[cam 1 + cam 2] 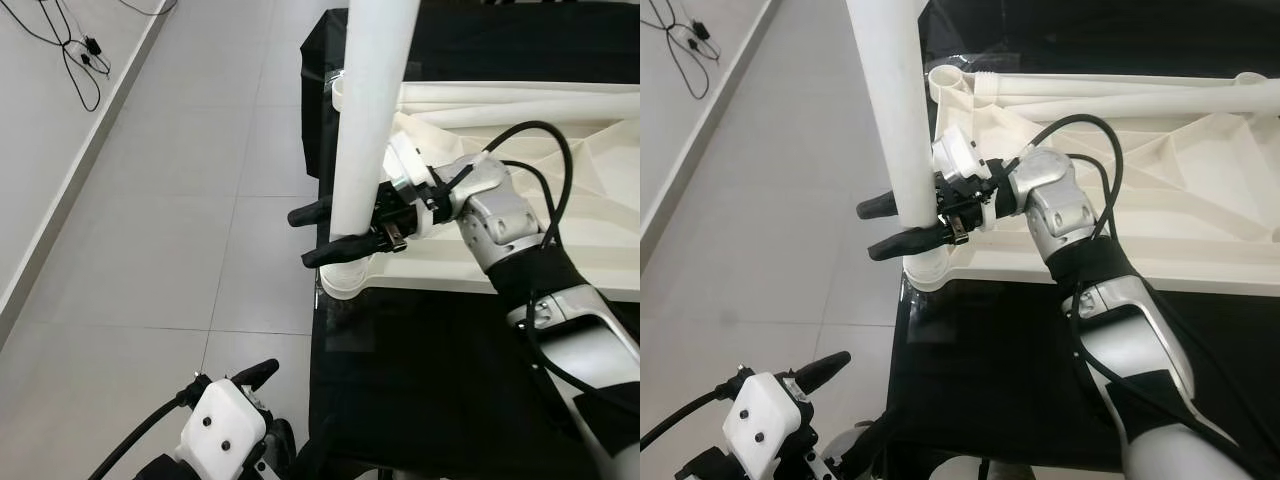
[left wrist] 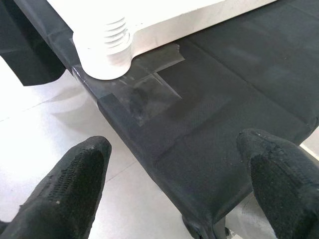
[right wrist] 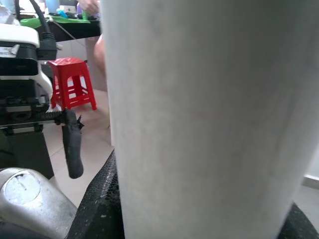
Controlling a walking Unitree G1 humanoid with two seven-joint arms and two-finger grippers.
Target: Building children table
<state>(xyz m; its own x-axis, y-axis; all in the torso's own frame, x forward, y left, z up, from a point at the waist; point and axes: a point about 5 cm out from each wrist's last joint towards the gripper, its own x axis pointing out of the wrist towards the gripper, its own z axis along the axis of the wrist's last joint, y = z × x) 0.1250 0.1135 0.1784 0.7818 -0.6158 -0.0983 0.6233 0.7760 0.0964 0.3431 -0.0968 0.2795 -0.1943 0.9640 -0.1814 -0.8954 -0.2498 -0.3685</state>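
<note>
**Item: white table leg standing in corner socket, right gripper clamped**

Landmark: corner socket (image 1: 345,280), the round threaded collar at the near-left corner of the upturned white tabletop (image 1: 560,190).

1. Table leg (image 1: 368,120). White tube, upright, its lower end seated in the corner socket and its top running out of the frame. Judged light, stiff and smooth-skinned, probably hollow plastic; likely to slip or spin in a loose hold. Best taken low, just above the socket, where a turning or pushing force carries straight into the threads and a tilt is least likely.

2. Right gripper (image 1: 335,235). Just above the corner socket, its 2 black fingers closed around the table leg, 1 on each side. The right wrist view looks straight onto the tube's white wall.

3. Left gripper (image 2: 174,189). To the left of the corner socket, well apart from it, fingers spread with nothing between them, pointed toward the socket from above the level of the table edge.

4. Tabletop. Lies underside up, ribs showing, on a table draped in black cloth (image 1: 440,380). A second socket (image 1: 945,78) sits at the far-left corner, with a white tube lying beside it.

5. Grey tiled floor (image 1: 170,200) lies left of the corner socket.
</note>
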